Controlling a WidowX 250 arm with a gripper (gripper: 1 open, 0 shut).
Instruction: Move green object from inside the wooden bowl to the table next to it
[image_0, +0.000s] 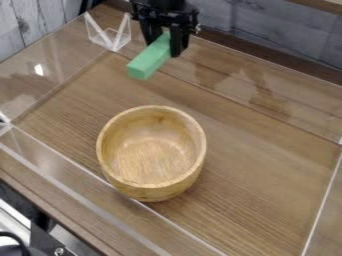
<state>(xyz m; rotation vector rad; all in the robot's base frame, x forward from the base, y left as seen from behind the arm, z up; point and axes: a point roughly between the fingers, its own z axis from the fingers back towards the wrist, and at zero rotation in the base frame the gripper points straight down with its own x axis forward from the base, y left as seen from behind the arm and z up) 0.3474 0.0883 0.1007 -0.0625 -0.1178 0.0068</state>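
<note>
The green object, a flat bright green block, hangs tilted above the far part of the table, its upper end clamped in my black gripper. The gripper points down and is shut on that end. The wooden bowl, round and light tan, sits nearer the camera at the middle of the table with nothing inside it. The block is well beyond the bowl's far rim and apart from it.
Clear acrylic walls border the tabletop on all sides. A small clear bracket stands at the back left, close to the gripper. A grey plank wall rises behind the table.
</note>
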